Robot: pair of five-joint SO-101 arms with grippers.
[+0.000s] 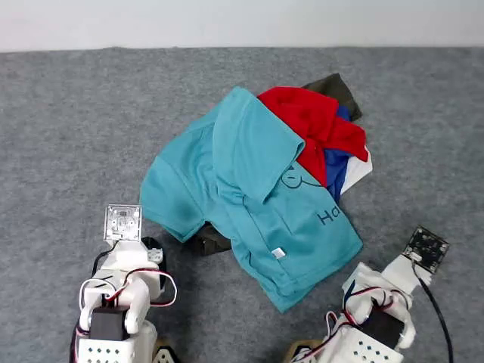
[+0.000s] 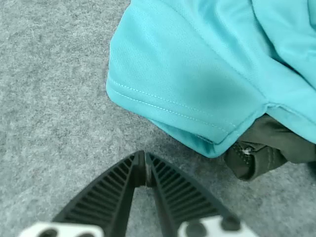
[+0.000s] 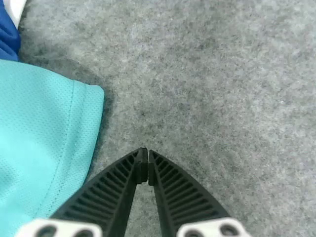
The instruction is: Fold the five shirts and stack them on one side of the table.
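A heap of shirts lies mid-table. A teal shirt (image 1: 257, 197) is spread on top, partly folded over itself. Under it at the back right are a red shirt (image 1: 318, 125), a blue shirt (image 1: 336, 170), a white shirt (image 1: 359, 172) and a dark olive shirt (image 1: 336, 89), whose other part (image 1: 208, 240) pokes out near the front. My left gripper (image 2: 146, 170) is shut and empty over bare felt, just short of the teal sleeve (image 2: 187, 84) and olive cloth (image 2: 261, 148). My right gripper (image 3: 144, 168) is shut and empty beside the teal hem (image 3: 44, 138).
Grey felt (image 1: 76, 136) covers the whole table, with wide bare room left of the heap and at the far right. Both arm bases (image 1: 121, 302) (image 1: 378, 310) sit at the front edge. A white wall runs along the back.
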